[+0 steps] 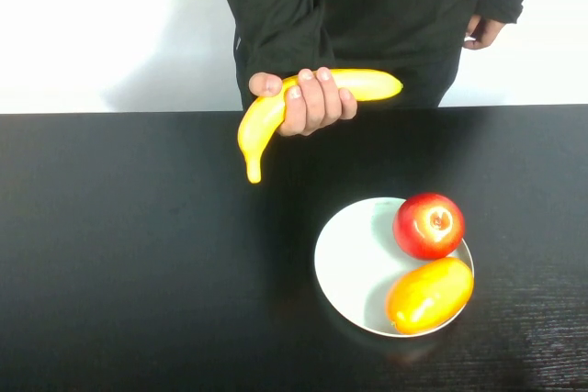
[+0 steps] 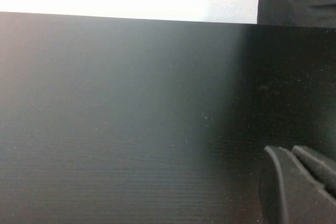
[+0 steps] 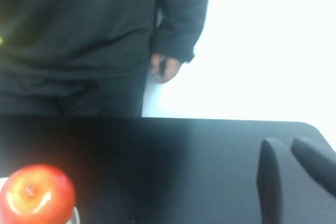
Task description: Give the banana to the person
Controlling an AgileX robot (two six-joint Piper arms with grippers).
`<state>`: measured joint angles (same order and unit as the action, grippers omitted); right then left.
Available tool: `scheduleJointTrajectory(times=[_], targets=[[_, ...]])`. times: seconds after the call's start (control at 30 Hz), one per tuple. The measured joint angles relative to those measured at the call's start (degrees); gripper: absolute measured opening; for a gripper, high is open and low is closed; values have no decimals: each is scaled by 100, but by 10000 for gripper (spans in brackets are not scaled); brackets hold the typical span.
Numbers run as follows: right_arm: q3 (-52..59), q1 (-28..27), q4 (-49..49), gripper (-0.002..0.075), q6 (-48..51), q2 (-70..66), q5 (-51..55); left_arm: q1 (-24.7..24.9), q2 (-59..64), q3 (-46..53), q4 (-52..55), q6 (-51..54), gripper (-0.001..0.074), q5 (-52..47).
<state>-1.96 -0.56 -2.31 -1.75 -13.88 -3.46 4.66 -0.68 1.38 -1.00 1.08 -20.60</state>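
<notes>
A black table (image 1: 129, 273) fills the view from the robot's side to its far edge, most of its surface bare and open, especially on the left. Near the robot, right of centre, sits a white plate (image 1: 349, 268) holding a red apple (image 1: 428, 225) and a yellow-orange mango (image 1: 429, 295) touching each other. The left gripper (image 2: 294, 182) hangs low over bare table in its wrist view; the right gripper (image 3: 291, 177) sits low near the apple; both are closed. Neither gripper shows in the high view. At the far edge stands the person (image 1: 367, 6), whose hand (image 1: 308, 100) grips the banana (image 1: 262, 126) just above the table, well apart from both grippers.
</notes>
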Motion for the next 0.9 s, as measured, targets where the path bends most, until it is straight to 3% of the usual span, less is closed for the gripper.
scheduleJointTrajectory(times=[0.03,0.3,0.4,0.53,0.9], targets=[[395,-73,450,-7,52,518,-649,0,0,0,0,0,-3,0],[340,-49,554,-7,57,1296,1057,0,0,0,0,0,-3,-4],[367,-82,94,-7,89,1557,1963,0,-4,0,0,0,-3,-4],[367,-62,150,-7,-75,1444,2421,0,-13,0,23,0,-3,-4],[367,-62,108,-7,-175,1465,2446,0,-13,0,23,0,-3,-4]])
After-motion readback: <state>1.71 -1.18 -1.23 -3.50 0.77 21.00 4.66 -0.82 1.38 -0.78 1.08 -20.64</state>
